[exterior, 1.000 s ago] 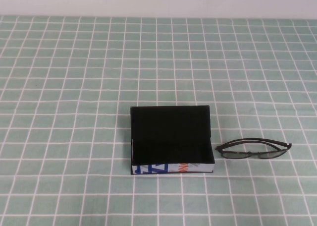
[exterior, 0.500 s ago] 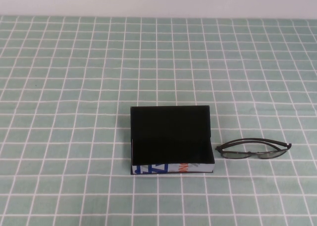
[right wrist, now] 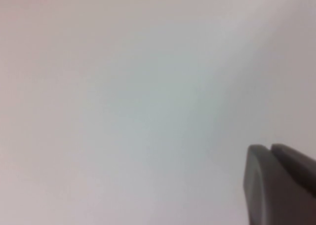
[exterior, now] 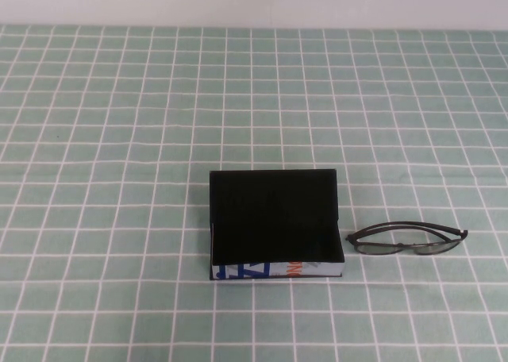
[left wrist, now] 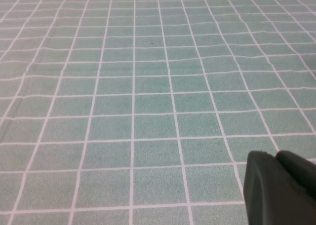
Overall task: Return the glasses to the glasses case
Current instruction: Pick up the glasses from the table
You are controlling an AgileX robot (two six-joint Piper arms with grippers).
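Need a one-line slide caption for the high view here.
Open glasses case on the green checked tablecloth, folded glasses lying just beside it on the robot's right; neither tool in this view.

left end effector (left wrist: 279,188): cut off at frame corner, only dark tip seen; absent from high view
right end effector (right wrist: 279,183): same, corner sliver, fingers can't be judged
right wrist bkgd: featureless blur
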